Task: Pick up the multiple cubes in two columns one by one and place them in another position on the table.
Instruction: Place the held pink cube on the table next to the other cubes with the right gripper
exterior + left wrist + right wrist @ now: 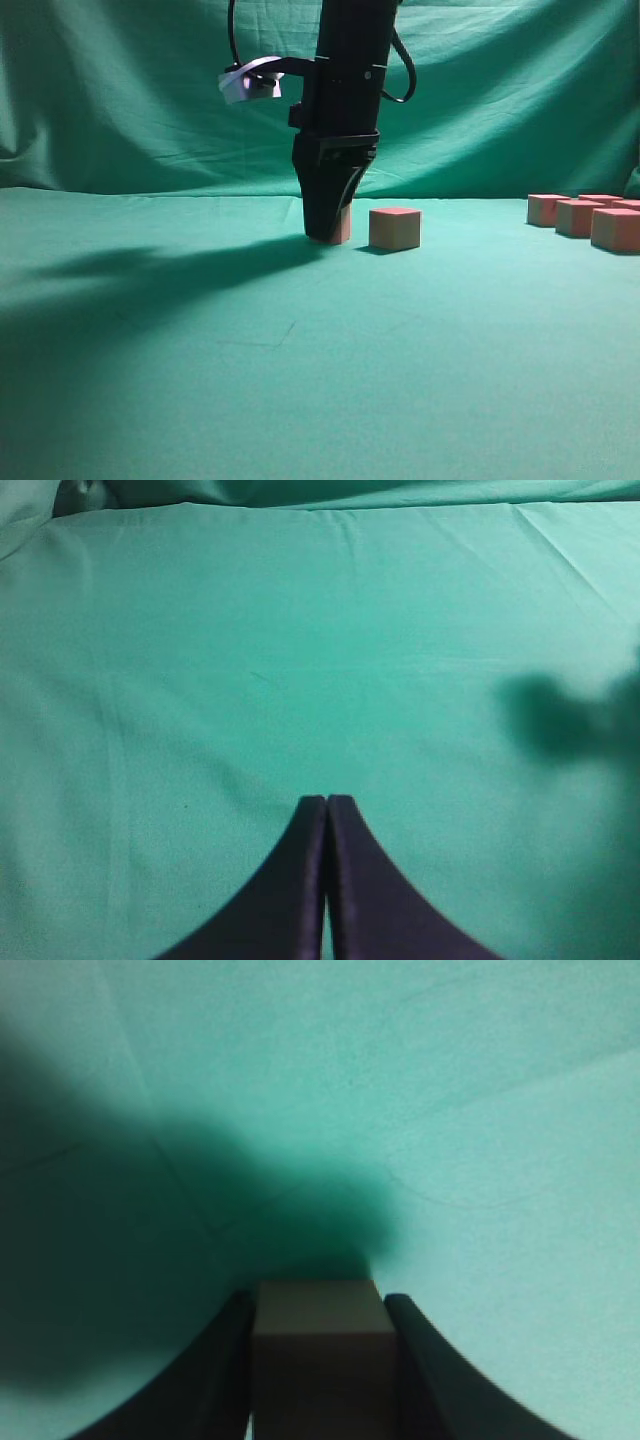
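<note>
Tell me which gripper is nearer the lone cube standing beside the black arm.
Right. The right gripper is down at the table just left of that cube, its fingers around another cube. The left gripper is shut over bare cloth, no cube in its view.

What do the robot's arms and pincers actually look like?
The arm in the outside view is a thick black column with black cables looping off both sides and a small pale grey camera box bracketed to it. Its right pincer narrows downward into two matte black curved fingers. The left pincer has the same plain black, tapering fingers, without markings.
</note>
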